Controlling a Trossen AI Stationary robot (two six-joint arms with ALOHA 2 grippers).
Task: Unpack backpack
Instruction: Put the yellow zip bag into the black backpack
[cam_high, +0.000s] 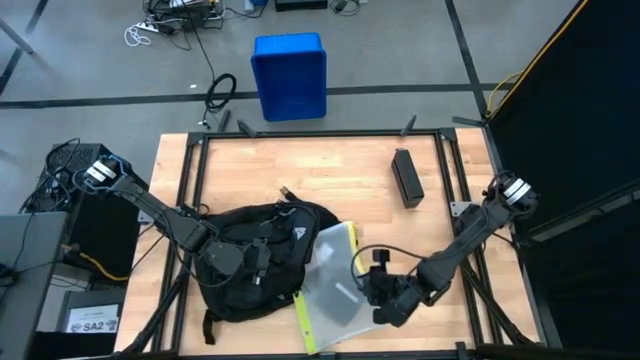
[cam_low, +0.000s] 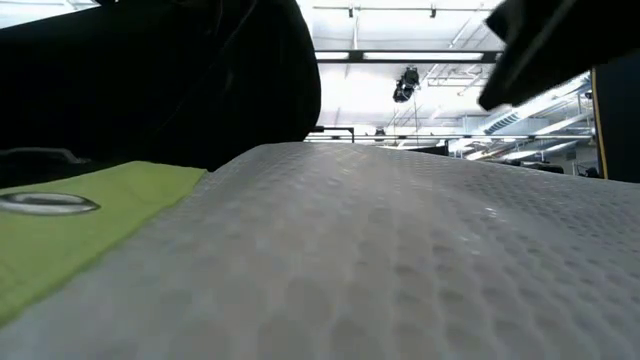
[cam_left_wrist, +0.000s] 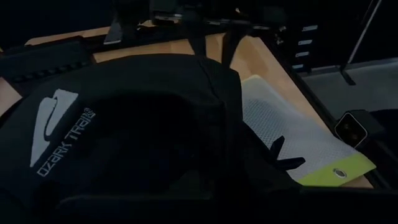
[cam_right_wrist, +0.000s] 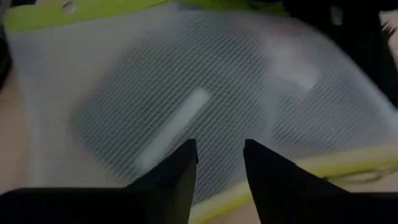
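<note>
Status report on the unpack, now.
Left end effector shut on the backpack. Right end effector parted, above the mesh pouch beside the backpack. Nothing in the way.

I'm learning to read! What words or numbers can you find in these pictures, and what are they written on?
"OZARK TRAIL", in pale letters beside a pale triangular logo, on the black backpack.
"SA2", on a white label on the equipment off the table's left edge, seen from above.
The mesh pouch with the yellow-green trim shows no writing.
The black box and the blue bin show no writing that can be read.
</note>
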